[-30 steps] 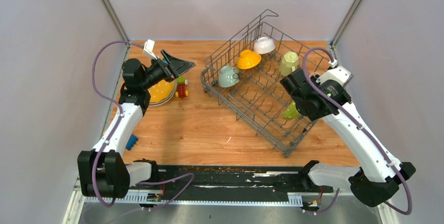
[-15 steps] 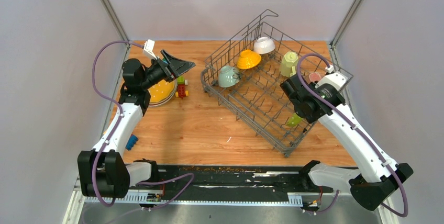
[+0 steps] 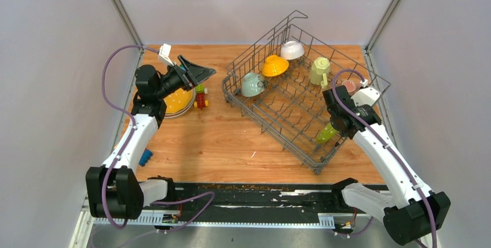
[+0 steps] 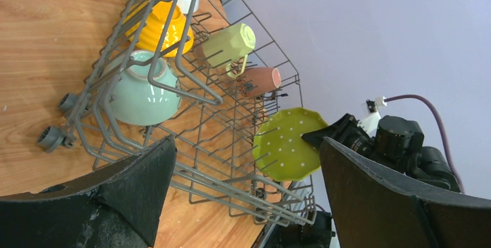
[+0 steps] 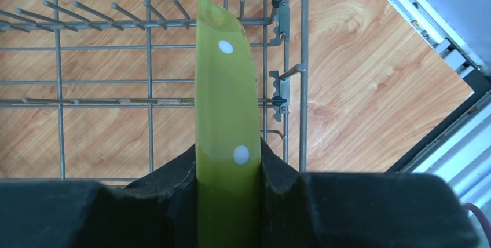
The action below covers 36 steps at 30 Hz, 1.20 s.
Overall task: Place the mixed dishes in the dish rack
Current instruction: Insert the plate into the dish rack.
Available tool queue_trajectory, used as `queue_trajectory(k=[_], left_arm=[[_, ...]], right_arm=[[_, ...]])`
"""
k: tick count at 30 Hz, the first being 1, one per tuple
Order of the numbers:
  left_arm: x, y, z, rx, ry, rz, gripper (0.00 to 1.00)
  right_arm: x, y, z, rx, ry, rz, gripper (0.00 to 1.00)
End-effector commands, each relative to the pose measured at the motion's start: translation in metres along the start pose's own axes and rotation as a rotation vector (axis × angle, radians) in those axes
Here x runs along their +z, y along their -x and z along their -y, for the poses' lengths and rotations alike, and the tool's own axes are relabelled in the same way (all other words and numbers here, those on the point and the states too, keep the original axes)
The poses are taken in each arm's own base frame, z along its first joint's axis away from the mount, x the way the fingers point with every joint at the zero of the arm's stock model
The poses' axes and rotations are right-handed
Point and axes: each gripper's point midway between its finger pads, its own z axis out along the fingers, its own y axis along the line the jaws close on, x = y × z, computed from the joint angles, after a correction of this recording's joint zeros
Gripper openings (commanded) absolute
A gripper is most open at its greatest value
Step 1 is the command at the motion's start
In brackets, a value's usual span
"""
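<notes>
The gripper (image 5: 227,170) clamps the plate (image 5: 224,103) edge-on between both fingers (image 5: 176,181). The plate stands upright over the rack (image 5: 304,57) wires, beside its side wall. The table (image 5: 370,74) lies beneath.

You get bright, even light from overhead in the top view. The grey wire dish rack (image 3: 271,132) throws only a faint, soft shadow on the orange-brown wooden table (image 3: 214,138), and nothing glares. From the left wrist, small white highlights sit on the glossy pale teal bowl (image 4: 142,94). The black fingers (image 4: 382,201) of the left gripper (image 4: 248,143) stay dark, with little detail. From the right wrist, the edge-on lime-green white-dotted plate (image 5: 226,103) carries a mild sheen, and the wood grain is crisp.
</notes>
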Motion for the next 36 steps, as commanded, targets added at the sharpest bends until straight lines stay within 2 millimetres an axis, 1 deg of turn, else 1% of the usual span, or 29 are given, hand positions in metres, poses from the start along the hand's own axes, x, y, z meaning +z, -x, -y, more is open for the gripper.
queue_trajectory(k=[1, 4, 7, 8, 12, 16, 19, 22, 23, 24, 27, 30, 32, 36], left_arm=[[0.0, 0.007, 0.014, 0.049, -0.037, 0.013, 1.0], [0.0, 0.006, 0.012, 0.048, -0.033, 0.012, 1.0], [0.001, 0.006, 0.011, 0.045, -0.031, 0.008, 1.0], [0.001, 0.006, 0.01, 0.044, -0.029, 0.009, 1.0], [0.001, 0.006, 0.01, 0.044, -0.028, 0.01, 1.0], [0.001, 0.006, 0.01, 0.045, -0.028, 0.01, 1.0], [0.001, 0.006, 0.008, 0.043, -0.025, 0.01, 1.0], [0.002, 0.006, 0.007, 0.039, -0.023, 0.008, 1.0], [0.003, 0.005, 0.006, 0.037, -0.021, 0.007, 1.0], [0.003, 0.006, 0.006, 0.038, -0.022, 0.007, 1.0], [0.003, 0.005, 0.005, 0.034, -0.021, 0.005, 1.0], [0.003, 0.006, 0.005, 0.034, -0.021, 0.005, 1.0], [0.004, 0.005, 0.005, 0.033, -0.02, 0.004, 1.0], [0.004, 0.006, 0.005, 0.032, -0.021, 0.003, 1.0]], right_arm=[[0.001, 0.021, -0.028, 0.086, 0.136, 0.062, 0.0], [0.006, 0.016, -0.028, 0.082, 0.137, 0.049, 0.01], [0.008, 0.014, -0.03, 0.077, 0.148, 0.039, 0.1], [0.009, 0.014, -0.03, 0.073, 0.153, 0.038, 0.11], [0.008, 0.014, -0.032, 0.062, 0.172, 0.034, 0.12], [0.003, 0.017, -0.034, 0.041, 0.202, 0.038, 0.12], [0.0, 0.017, -0.04, -0.009, 0.243, 0.032, 0.16], [-0.001, 0.014, -0.043, -0.028, 0.262, 0.016, 0.18], [-0.002, 0.013, -0.044, -0.023, 0.271, 0.01, 0.2], [-0.002, 0.012, -0.045, -0.015, 0.279, 0.003, 0.26], [-0.007, 0.007, -0.051, 0.012, 0.318, -0.028, 0.32], [-0.01, 0.005, -0.05, 0.057, 0.326, -0.04, 0.36], [-0.012, 0.005, -0.05, 0.07, 0.333, -0.042, 0.41], [-0.014, 0.006, -0.049, 0.077, 0.34, -0.039, 0.42]])
